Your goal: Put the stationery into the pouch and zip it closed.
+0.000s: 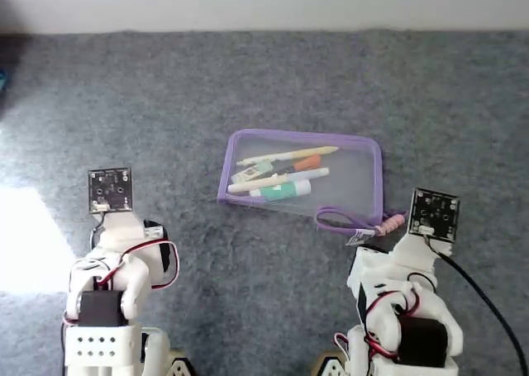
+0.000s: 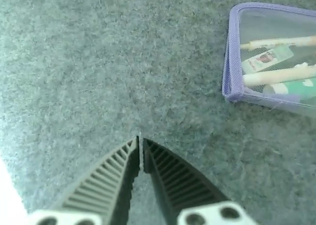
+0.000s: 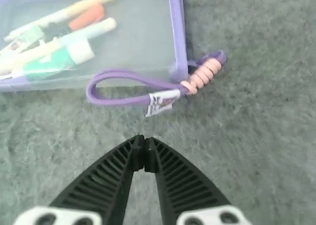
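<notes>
A clear pouch with purple trim [image 1: 364, 182] lies flat at the middle of the grey carpet, with pens and a green-labelled stick [image 1: 281, 191] inside it. Its purple strap [image 1: 337, 221] and pink beaded pull [image 1: 392, 222] trail from the near right corner. In the left wrist view the pouch [image 2: 232, 81] lies ahead and to one side of my left gripper [image 2: 140, 147], which is shut with nothing in it. My right gripper [image 3: 143, 150] is shut and holds nothing, a short way from the strap [image 3: 118, 87] and the pink pull [image 3: 203, 74]. Both arms sit near the front edge.
Grey carpet [image 1: 264, 87] covers the whole table. A bright patch of light [image 1: 25, 244] falls at the left edge. The left arm's base [image 1: 103, 310] and right arm's base [image 1: 405, 318] stand at the front.
</notes>
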